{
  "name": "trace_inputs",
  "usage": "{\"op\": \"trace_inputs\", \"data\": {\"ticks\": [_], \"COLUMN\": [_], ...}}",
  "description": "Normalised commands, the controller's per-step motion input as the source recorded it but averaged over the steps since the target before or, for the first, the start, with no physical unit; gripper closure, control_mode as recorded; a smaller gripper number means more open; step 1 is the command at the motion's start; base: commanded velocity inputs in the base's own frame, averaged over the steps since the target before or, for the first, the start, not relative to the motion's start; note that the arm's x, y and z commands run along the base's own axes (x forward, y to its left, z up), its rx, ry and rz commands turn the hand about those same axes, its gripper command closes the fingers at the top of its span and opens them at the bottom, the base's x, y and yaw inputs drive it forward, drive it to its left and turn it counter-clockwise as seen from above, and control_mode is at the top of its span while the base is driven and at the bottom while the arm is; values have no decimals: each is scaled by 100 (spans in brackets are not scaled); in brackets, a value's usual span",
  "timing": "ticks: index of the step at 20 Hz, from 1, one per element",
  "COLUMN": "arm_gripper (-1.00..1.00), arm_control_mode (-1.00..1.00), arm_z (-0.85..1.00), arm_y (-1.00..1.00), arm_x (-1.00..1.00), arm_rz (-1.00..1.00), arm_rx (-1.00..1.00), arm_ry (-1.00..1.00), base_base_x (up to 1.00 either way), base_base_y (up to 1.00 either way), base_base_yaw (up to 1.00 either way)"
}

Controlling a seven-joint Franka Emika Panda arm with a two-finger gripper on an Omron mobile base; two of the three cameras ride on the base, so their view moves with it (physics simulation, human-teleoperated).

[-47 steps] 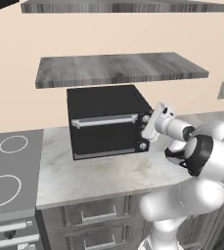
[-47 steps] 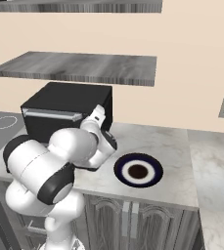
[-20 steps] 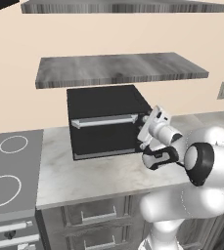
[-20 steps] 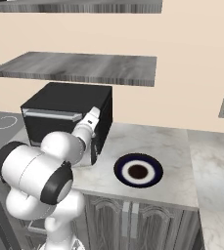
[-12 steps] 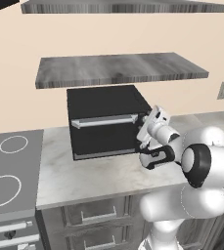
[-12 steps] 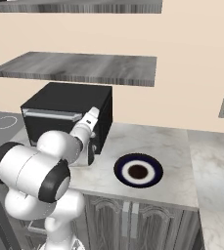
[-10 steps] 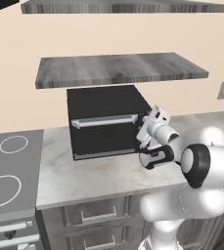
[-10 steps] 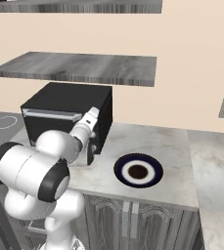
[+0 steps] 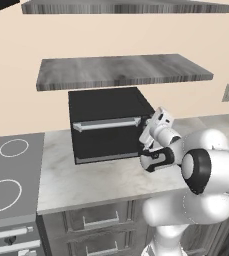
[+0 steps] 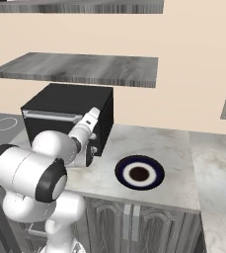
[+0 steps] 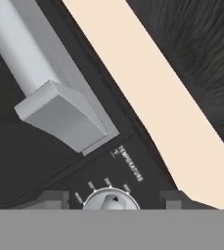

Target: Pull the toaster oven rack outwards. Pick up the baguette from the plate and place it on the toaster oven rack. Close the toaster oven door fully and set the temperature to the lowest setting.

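We see the toaster oven door [image 9: 106,140] shut at the centre of the left base view, its silver handle [image 9: 106,123] across the top. At lower centre of the right base view sits the plate [image 10: 139,173]. In the hand view "TEMPERATURE" is printed above the temperature knob [image 11: 111,201], between the gripper [image 11: 114,199] fingertips [image 11: 52,199]; we cannot tell whether they grip it.

A rendered home kitchen. A stovetop [image 9: 8,175] lies left of the hand, cabinet drawers [image 9: 93,220] below it, wall shelves [image 9: 121,70] above.
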Motion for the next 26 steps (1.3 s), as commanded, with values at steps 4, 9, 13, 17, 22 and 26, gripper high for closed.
{"op": "trace_inputs", "data": {"ticks": [4, 9, 13, 17, 22, 26], "arm_gripper": [100, 100, 100, 100, 100, 100], "arm_control_mode": [-100, -100, -100, -100, -100, -100], "arm_z": [-64, -63, -65, -64, -66, -71], "arm_y": [-3, -15, -18, -17, -11, -4], "arm_x": [37, 12, 0, 0, 0, 0], "arm_rz": [0, 0, 0, 0, 1, 4], "arm_rx": [5, 12, 14, 14, 11, 2], "arm_ry": [-11, -14, -15, -12, -10, -15], "base_base_x": [0, 0, 0, 0, 0, 0], "base_base_y": [0, 0, 0, 0, 0, 0], "base_base_yaw": [0, 0, 0, 0, 0, 0]}}
